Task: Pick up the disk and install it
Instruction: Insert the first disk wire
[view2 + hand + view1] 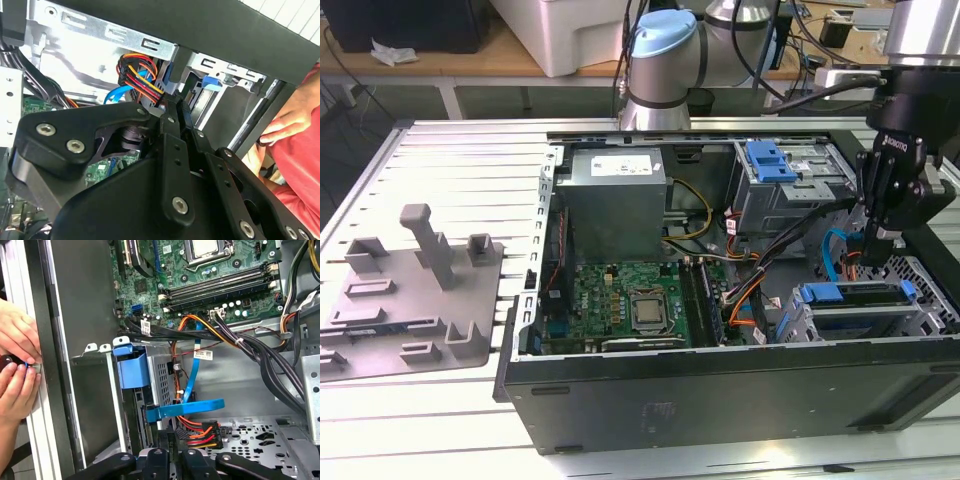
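The disk lies in the drive cage at the corner of the open computer case, near the exterior view's right, with its blue carrier frame showing on top. In the first wrist view the blue carrier sits in the metal cage, with a blue strip across it. My black gripper hangs just above and behind the disk. In the second wrist view the gripper's fingers are nearly closed, pointing into the cage beside red, yellow and orange power wires. Something thin is most likely held between them.
A person's hands are outside the case's side wall next to the cage, with a hand and red sleeve close to my gripper. The motherboard, power-supply box, cable bundles and a grey fixture plate surround the work area.
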`<action>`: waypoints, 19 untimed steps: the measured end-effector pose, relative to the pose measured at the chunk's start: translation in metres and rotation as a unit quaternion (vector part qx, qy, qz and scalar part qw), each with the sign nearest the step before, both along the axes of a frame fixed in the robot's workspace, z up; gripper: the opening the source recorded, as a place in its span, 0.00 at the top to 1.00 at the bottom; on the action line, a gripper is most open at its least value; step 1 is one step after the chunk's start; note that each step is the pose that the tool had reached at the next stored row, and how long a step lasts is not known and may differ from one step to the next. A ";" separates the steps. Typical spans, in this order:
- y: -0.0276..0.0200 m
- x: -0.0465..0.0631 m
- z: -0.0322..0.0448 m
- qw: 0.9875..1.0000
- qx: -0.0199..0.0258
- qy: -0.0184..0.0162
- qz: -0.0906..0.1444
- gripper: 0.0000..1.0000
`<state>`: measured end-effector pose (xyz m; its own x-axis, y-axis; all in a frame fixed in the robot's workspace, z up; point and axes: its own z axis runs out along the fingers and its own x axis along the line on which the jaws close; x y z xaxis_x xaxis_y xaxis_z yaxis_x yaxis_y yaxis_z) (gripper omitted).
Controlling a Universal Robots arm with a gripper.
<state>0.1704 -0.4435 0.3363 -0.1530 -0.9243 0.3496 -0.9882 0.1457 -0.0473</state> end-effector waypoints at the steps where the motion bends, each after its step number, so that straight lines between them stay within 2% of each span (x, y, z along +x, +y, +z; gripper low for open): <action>1: 0.0000 0.000 0.0000 1.000 0.000 0.000 0.000 0.84; 2: 0.0000 0.000 0.0000 1.000 0.000 0.000 0.000 0.84; 3: -0.0003 0.000 0.0001 1.000 0.002 0.000 0.000 0.84; 4: -0.0010 -0.002 0.0001 1.000 0.008 0.000 0.000 0.84; 9: -0.0033 -0.004 0.0014 1.000 0.024 -0.001 0.000 0.84; 15: -0.0091 -0.005 0.0061 1.000 0.027 -0.002 0.000 0.84; 16: -0.0099 -0.006 0.0068 1.000 0.028 -0.003 0.000 0.84; 19: -0.0133 -0.006 0.0080 0.999 0.034 -0.006 0.000 0.84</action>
<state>0.1641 -0.4568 0.3443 -0.1563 -0.9462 0.2835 -0.9877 0.1485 -0.0487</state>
